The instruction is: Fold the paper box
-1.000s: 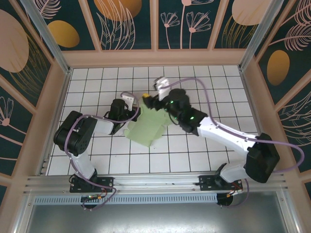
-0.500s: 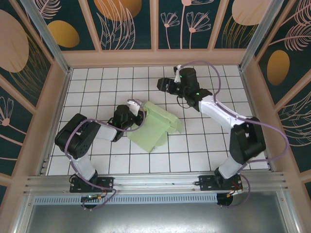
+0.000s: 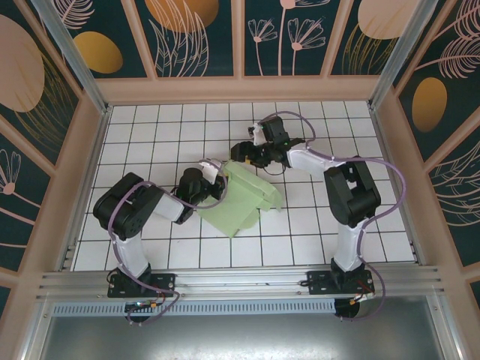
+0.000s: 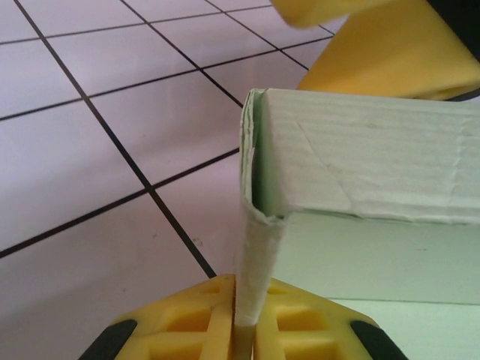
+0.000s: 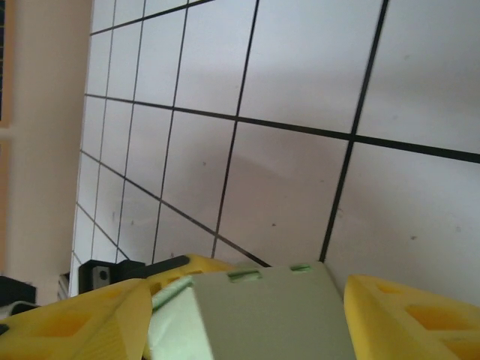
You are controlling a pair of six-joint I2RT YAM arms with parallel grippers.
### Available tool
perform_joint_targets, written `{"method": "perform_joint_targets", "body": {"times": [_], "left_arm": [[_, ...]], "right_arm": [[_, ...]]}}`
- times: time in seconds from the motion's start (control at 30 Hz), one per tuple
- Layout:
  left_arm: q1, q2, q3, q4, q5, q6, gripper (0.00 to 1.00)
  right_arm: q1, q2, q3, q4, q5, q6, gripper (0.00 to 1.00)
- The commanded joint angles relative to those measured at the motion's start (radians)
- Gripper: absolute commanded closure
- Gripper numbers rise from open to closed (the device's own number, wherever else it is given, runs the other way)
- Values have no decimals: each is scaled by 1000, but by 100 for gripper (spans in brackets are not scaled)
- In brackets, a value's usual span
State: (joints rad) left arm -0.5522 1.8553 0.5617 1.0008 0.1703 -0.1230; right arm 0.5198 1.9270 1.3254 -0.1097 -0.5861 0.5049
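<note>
The paper box (image 3: pixel 238 199) is pale mint-green card, partly folded, with raised walls, and lies on the tiled floor in the middle. My left gripper (image 3: pixel 214 172) is at its left far corner, shut on an upright side wall. In the left wrist view the yellow fingers (image 4: pixel 202 315) pinch that thin wall of the box (image 4: pixel 360 165). My right gripper (image 3: pixel 241 151) is at the box's far end, open. Its yellow fingers (image 5: pixel 75 322) stand either side of a slotted panel of the box (image 5: pixel 262 315), with a gap on the right side.
The white tiled floor (image 3: pixel 150 127) is ringed by a pale wooden rim (image 3: pixel 240 90) and patterned walls. A metal rail (image 3: pixel 240 281) runs along the near edge by the arm bases. The right arm's purple cable (image 3: pixel 300 124) loops above the far tiles.
The right arm swung away from over the box to the far side, then brought its gripper back down at the box's far end. The left gripper kept its hold on the wall.
</note>
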Motion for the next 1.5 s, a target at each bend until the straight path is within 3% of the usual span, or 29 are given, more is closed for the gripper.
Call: {"method": "perform_joint_targets", "body": {"times": [0.0,0.47,1.03,1.3,1.47], "left_arm": [[-8,21,-7,61,-12,16,87],[-8,69,31,20,-28,3,81],[-6,79,70,-34,-46,-22,78],[-7,80,81,-47,-55,-35,100],[-7,77,80,-51,-53,-35,100]], "right_arm": [[14,33,40,28,-70,8,32],[22,107,32,-27,-49,-69,44],[74,123,21,-83,0,-144,46],[75,91,-11,-28,-37,-86,48],[57,13,-47,42,-25,-32,44]]}}
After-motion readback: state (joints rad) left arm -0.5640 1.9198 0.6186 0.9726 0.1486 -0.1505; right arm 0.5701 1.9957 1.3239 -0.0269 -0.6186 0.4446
